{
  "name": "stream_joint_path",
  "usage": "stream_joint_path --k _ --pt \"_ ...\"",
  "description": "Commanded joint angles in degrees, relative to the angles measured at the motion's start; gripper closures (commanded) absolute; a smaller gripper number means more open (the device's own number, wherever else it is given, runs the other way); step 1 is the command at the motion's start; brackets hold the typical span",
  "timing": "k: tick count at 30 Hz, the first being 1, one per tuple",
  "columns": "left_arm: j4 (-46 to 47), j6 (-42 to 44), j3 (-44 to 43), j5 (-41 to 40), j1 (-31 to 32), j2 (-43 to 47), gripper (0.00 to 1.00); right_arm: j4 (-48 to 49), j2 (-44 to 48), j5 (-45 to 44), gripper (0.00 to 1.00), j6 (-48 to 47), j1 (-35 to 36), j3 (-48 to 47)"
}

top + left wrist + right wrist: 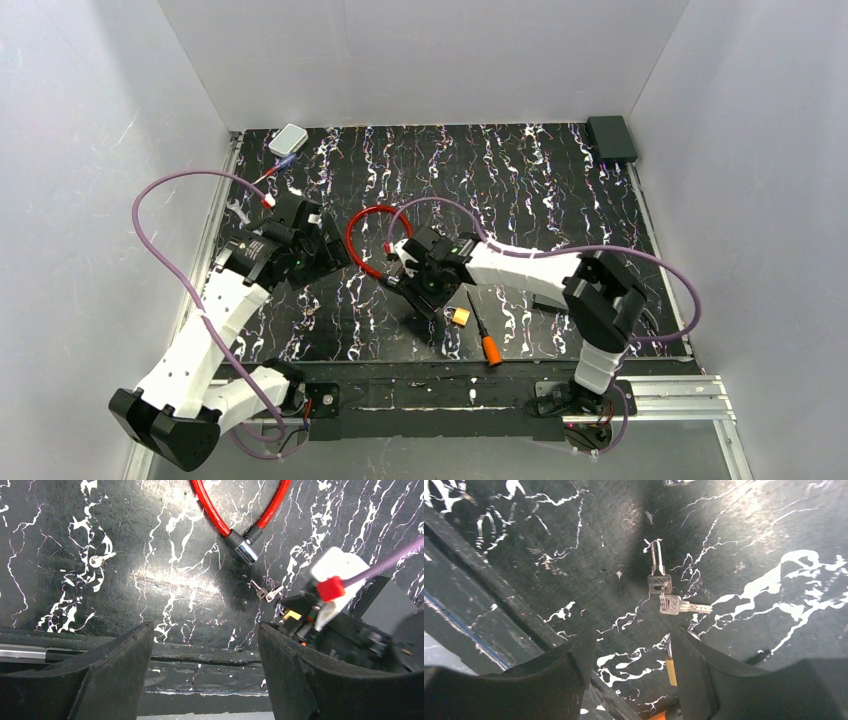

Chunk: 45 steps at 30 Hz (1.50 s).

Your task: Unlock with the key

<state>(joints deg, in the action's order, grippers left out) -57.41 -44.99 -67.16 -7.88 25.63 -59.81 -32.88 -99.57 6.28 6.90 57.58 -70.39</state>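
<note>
currently, in the top external view, the left gripper [325, 250] is hovering over the left part of the black marbled mat [560, 200], just beside the red cable lock [349, 238], while the right gripper [408, 285] is hanging low over the mat on the other side of that loop. the brass padlock [460, 316] and the orange-handled screwdriver [490, 348] are lying near the front edge, just right of the right gripper. the key is not showing in this view. in the left wrist view, the left gripper [205, 630] is standing with its jaws wide apart and nothing between them. the key [265, 592] is lying flat on the mat [150, 580] ahead of the right-hand finger [285, 670], just below the chrome end [246, 551] of the red cable lock [212, 510] and close beside the right arm's wrist body [340, 610]. in the right wrist view, the right gripper [629, 637] is holding its jaws apart, gripping nothing. the key [664, 587], a pair of small silvery keys joined by a ring, is resting on the mat [774, 530] just ahead of the fingertips [684, 645], not between them, one blade pointing away and the other pointing right. a sliver of the brass padlock [670, 670] is showing between the fingers.
</note>
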Motion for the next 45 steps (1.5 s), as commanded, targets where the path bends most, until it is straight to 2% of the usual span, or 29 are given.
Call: stream_joint_path --k 1,10,20,21,25,27,32,37,45 --pt "-0.8 0.5 0.5 -1.3 -0.1 2.4 0.27 0.7 -3.2 -1.5 0.38 -2.5 0.8 -3.5" --pt "-1.2 1.1 0.1 -2.8 -0.1 4.1 0.27 0.3 -7.0 -4.8 0.42 -4.0 0.8 -6.5" --pt "-1.6 1.9 -0.3 -4.4 -0.1 5.4 0.28 2.0 -10.0 -4.2 0.57 -3.7 0.8 -4.2" --pt "-1.6 2.0 -0.2 -4.5 -0.1 5.4 0.28 2.4 -10.0 -4.1 0.6 -3.7 0.9 -3.9" --pt "-1.6 2.0 -0.2 -4.5 -0.1 5.4 0.28 3.5 -10.5 -3.7 0.9 -3.8 0.8 -3.0" --pt "-1.6 2.2 -0.5 -4.4 -0.1 5.2 0.28 3.6 -10.6 -3.6 0.99 -4.0 0.8 -2.7" --pt "-0.7 3.1 -1.1 -3.8 -0.1 5.0 0.28 3.4 -8.7 -2.2 0.99 -4.5 0.9 -2.2" --pt "3.3 5.3 -1.0 1.0 -0.1 6.3 0.31 3.7 -3.4 -0.1 0.99 -3.6 0.8 -4.8" --pt "5.4 1.3 -1.4 5.3 -0.1 7.4 0.34 8.1 3.9 3.7 0.99 0.5 0.8 -6.0"
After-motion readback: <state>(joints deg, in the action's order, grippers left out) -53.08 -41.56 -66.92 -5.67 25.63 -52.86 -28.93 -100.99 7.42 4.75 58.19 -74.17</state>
